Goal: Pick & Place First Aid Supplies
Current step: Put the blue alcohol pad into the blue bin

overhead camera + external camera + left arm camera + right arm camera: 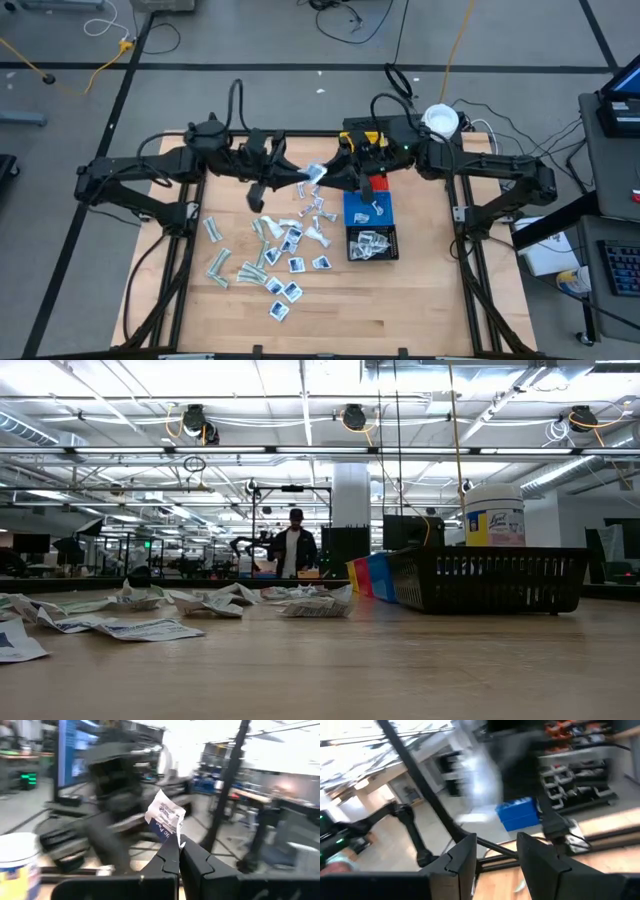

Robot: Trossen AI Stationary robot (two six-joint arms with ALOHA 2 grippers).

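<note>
Both arms are raised above the table's middle, and their grippers face each other. My left gripper (302,180) (178,854) is shut on a white packet with blue print (165,819) (316,173). My right gripper (338,180) (496,854) stands open just to the packet's right, with nothing between its fingers. Several more packets (270,255) (210,602), white squares and pale green wrappers, lie flat and scattered on the wooden table below. My left gripper pinches the packet's one end (173,839) between its two fingertips. The fingers lie about level and come from the table's left. The rest of the packet sticks out beyond the fingertips, high above the table and clear of everything.
A row of bins stands right of centre: yellow (365,130), red (378,185), blue (368,208) and black (372,243) (490,580), the last two with packets inside. A white jar (440,120) (493,515) stands at the far right. A person (294,548) stands in the room beyond.
</note>
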